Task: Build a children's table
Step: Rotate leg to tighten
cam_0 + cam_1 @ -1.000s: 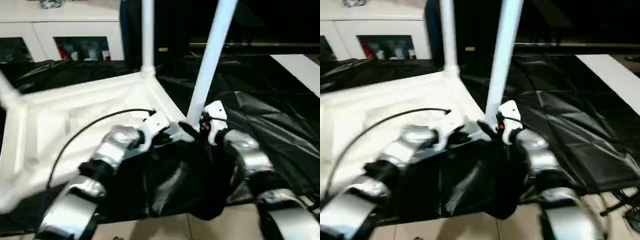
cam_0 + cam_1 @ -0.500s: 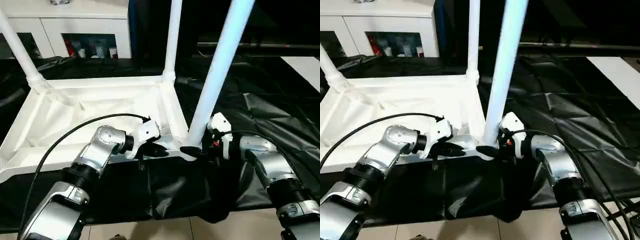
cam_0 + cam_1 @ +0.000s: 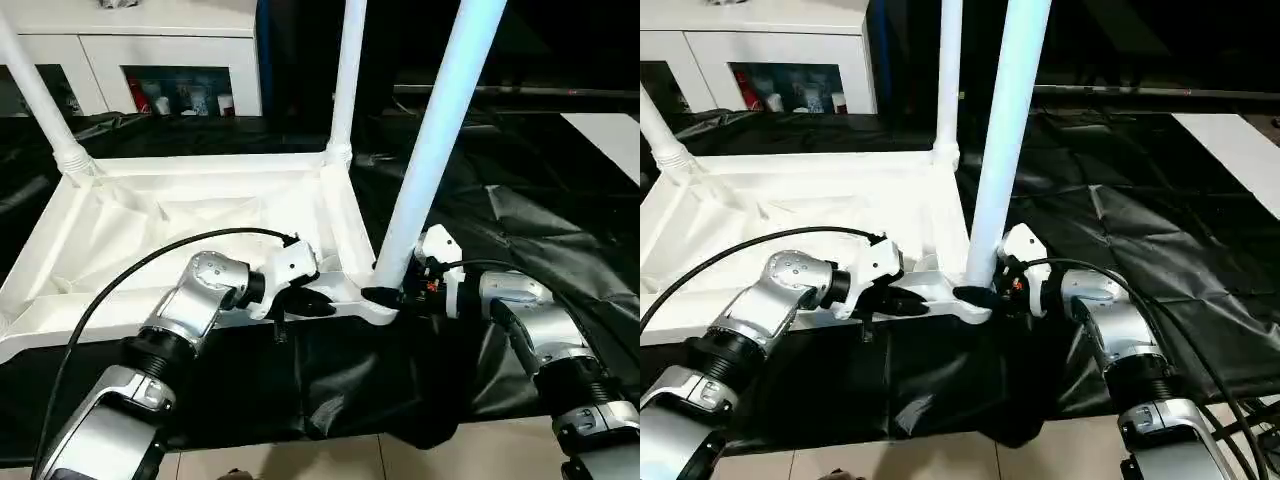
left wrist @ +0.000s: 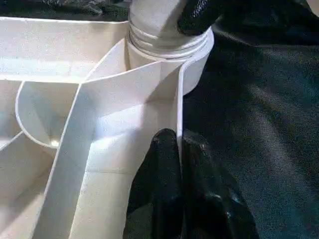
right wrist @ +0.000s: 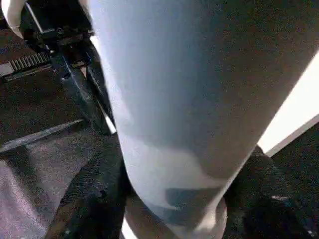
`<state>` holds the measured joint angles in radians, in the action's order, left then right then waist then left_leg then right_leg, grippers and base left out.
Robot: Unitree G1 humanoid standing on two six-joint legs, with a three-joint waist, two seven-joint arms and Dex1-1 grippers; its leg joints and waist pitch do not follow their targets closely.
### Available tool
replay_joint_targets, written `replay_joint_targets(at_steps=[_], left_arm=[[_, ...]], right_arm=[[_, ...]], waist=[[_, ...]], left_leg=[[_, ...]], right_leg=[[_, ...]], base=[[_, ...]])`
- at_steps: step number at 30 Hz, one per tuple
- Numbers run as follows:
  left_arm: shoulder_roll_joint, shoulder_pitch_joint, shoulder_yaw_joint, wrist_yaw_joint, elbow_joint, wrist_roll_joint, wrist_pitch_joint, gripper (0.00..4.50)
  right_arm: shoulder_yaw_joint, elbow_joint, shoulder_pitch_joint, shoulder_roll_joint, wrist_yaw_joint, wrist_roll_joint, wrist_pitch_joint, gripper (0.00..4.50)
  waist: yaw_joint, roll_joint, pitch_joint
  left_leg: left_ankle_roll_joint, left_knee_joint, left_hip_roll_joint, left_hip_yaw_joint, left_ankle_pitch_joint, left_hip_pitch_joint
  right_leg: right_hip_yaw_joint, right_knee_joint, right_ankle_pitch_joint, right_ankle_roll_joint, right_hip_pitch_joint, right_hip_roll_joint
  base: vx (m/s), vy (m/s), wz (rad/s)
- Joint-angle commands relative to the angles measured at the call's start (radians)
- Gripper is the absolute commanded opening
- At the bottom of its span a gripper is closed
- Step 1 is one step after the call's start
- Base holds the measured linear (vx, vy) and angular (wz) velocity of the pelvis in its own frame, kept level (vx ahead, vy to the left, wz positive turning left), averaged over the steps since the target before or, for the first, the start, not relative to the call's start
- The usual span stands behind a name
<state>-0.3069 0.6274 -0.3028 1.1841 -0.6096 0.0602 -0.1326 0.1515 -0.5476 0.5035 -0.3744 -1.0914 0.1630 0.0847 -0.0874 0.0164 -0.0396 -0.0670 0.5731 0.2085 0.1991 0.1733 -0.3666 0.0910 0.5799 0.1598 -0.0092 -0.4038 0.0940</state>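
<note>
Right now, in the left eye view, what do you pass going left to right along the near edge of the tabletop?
Left gripper → near-corner leg → right gripper.

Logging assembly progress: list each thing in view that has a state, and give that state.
tabletop: upside down on the black cloth, ribbed underside up.
near leg: standing in the near right corner socket, leaning slightly.
far right leg: upright in its socket.
far left leg: in its socket, tilted.
left gripper: shut on the tabletop's edge wall.
right gripper: shut on the near leg's base.
</note>
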Motion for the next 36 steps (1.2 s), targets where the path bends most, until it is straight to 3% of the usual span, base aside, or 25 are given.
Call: replay_joint_targets(at_steps=[1,9,13,16,17,18,19,22,25,30,31,33,36], left_arm=[[0.007,-0.014,-0.023,0.013,0.012,-0.007,-0.009,0.0],[0.023,-0.005,-0.007,-0.032,-0.012,-0.004,-0.005,0.0],[0.08,0.034,0.029,-0.2,-0.091,0.019,-0.02,0.0],[0.141,0.08,0.068,-0.374,-0.172,0.03,-0.056,0.0],[0.187,0.107,0.095,-0.483,-0.213,0.026,-0.093,0.0],[0.187,0.107,0.095,-0.483,-0.213,0.026,-0.093,0.0],[0.232,0.131,0.118,-0.589,-0.245,0.023,-0.12,0.0],[0.275,0.15,0.131,-0.648,-0.264,0.019,-0.135,0.0],[0.315,0.163,0.117,-0.664,-0.279,0.027,-0.112,0.0],[0.298,0.17,0.095,-0.656,-0.302,0.057,-0.068,0.0],[0.293,0.171,0.09,-0.653,-0.304,0.06,-0.061,0.0],[0.282,0.172,0.081,-0.641,-0.303,0.065,-0.048,0.0],[0.258,0.166,0.068,-0.595,-0.293,0.068,-0.031,0.0]], right_arm=[[0.007,0.008,-0.016,0.001,0.008,-0.013,0.006,2.18],[-0.023,-0.058,-0.02,0.029,0.103,-0.023,-0.012,2.04],[-0.074,-0.135,-0.012,0.085,0.277,-0.03,-0.025,2.02],[-0.128,-0.205,0.003,0.165,0.521,-0.041,-0.034,2.01],[-0.155,-0.246,0.019,0.206,0.66,-0.048,-0.037,2.01],[-0.155,-0.246,0.019,0.206,0.66,-0.048,-0.037,2.01],[-0.185,-0.289,0.044,0.246,0.784,-0.042,-0.028,2.0],[-0.205,-0.337,0.079,0.283,0.891,-0.043,-0.029,2.0],[-0.207,-0.402,0.136,0.312,0.955,-0.054,-0.062,2.0],[-0.197,-0.42,0.169,0.319,0.932,-0.074,-0.116,2.0],[-0.191,-0.421,0.175,0.315,0.945,-0.088,-0.134,2.55],[-0.168,-0.427,0.188,0.302,0.938,-0.117,-0.16,2.69],[-0.169,-0.42,0.205,0.289,0.885,-0.103,-0.178,3.01]], waist=[[0.002,0.008,0.06],[0.007,0.009,0.059],[0.013,0.009,0.056],[0.023,0.011,0.053],[0.025,0.013,0.055],[0.03,0.009,0.055],[0.034,0.011,0.055],[0.035,0.011,0.055],[0.037,0.014,0.057],[0.037,0.014,0.057],[0.038,0.017,0.057],[0.036,0.015,0.058],[0.039,0.015,0.059]], left_leg=[[0.05,-0.06,0.031,-0.011,0.204,0.014],[0.04,-0.061,0.029,-0.012,0.227,0.014],[0.018,-0.064,0.027,-0.014,0.26,0.018],[0.001,-0.066,0.023,-0.016,0.291,0.021],[-0.003,-0.065,0.022,-0.017,0.287,0.019],[-0.005,-0.066,0.021,-0.018,0.288,0.02],[-0.001,-0.064,0.021,-0.015,0.292,0.022],[0.012,-0.062,0.017,-0.017,0.296,0.019],[0.025,-0.061,0.015,-0.016,0.293,0.015],[0.041,-0.062,0.016,-0.016,0.29,0.014],[0.041,-0.062,0.018,-0.015,0.29,0.014],[0.04,-0.063,0.019,-0.016,0.28,0.012],[0.046,-0.062,0.017,-0.017,0.274,0.007]], right_leg=[[-0.047,-0.057,0.245,-0.206,0.048,0.055],[-0.047,-0.062,0.279,-0.197,0.048,0.057],[-0.046,-0.071,0.348,-0.176,0.043,0.057],[-0.046,-0.079,0.402,-0.16,0.037,0.056],[-0.044,-0.079,0.412,-0.154,0.041,0.058],[-0.045,-0.081,0.418,-0.15,0.039,0.056],[-0.045,-0.084,0.423,-0.149,0.036,0.055],[-0.042,-0.089,0.442,-0.137,0.038,0.055],[-0.039,-0.09,0.441,-0.126,0.038,0.054],[-0.039,-0.089,0.427,-0.124,0.038,0.054],[-0.04,-0.089,0.42,-0.127,0.036,0.054],[-0.04,-0.085,0.403,-0.136,0.038,0.055],[-0.04,-0.082,0.39,-0.139,0.043,0.055]], base=[[0.0,0.0,0.0],[0.0,0.0,0.0],[0.0,0.0,0.0],[0.0,0.0,0.0],[0.0,0.0,0.0],[0.0,0.0,0.0],[0.0,0.0,0.0],[0.0,0.0,0.0],[0.0,0.0,0.0],[0.0,0.0,0.0],[0.0,0.0,0.0],[0.0,0.0,0.0],[0.0,0.0,0.0]])
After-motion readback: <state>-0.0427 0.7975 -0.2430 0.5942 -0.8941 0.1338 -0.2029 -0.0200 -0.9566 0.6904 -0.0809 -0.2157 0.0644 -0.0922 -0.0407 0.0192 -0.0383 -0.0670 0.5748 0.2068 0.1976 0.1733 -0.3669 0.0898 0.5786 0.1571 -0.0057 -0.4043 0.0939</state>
